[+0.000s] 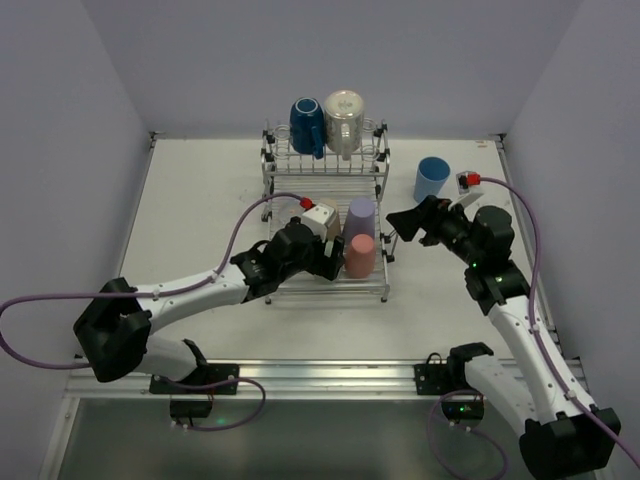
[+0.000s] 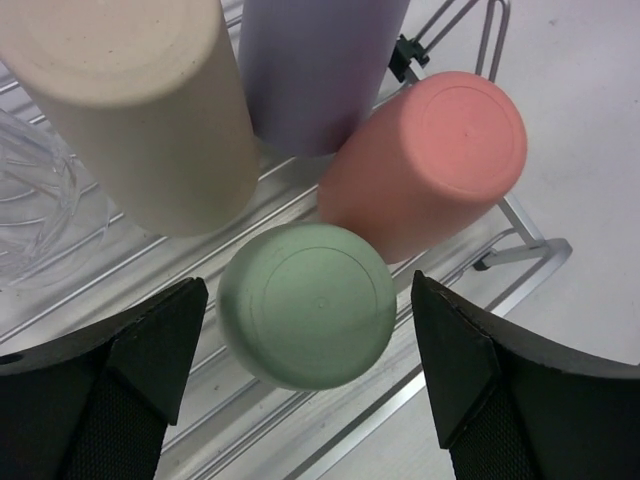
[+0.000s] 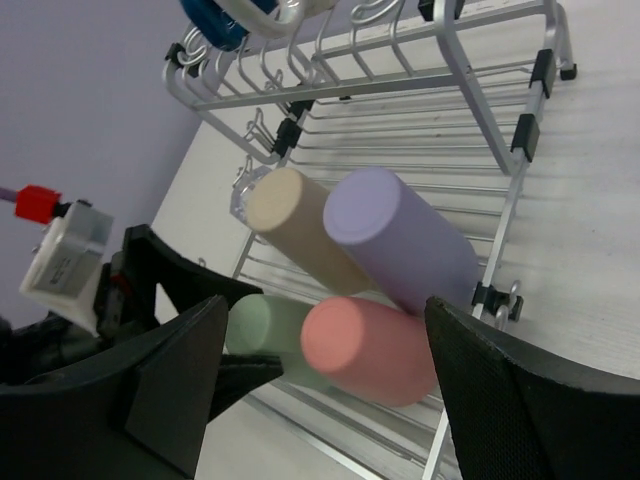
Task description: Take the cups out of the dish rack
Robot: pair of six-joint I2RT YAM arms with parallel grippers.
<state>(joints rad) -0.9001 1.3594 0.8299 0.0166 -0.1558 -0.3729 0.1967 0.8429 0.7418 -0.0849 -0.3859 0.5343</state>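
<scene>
The dish rack [image 1: 325, 180] stands mid-table. On its raised far tier sit the dark-blue mug [image 1: 306, 125] and the clear glass mug [image 1: 344, 122]. On the low tray stand upside-down lavender [image 1: 359, 216], pink [image 1: 359, 256] and tan [image 2: 135, 110] cups, a green cup [image 2: 307, 303] and a clear cup [image 2: 35, 200]. My left gripper [image 2: 308, 290] is open and straddles the green cup, with gaps on both sides. My right gripper [image 3: 325, 315] is open at the rack's right side, facing the pink cup [image 3: 370, 350]. A light-blue cup [image 1: 432, 178] stands on the table.
The rack's right rail with black clips [image 3: 520, 135] runs close to my right gripper. A small white box with a red plug [image 1: 468, 181] is my right wrist camera. White walls close in the table on the left, right and back.
</scene>
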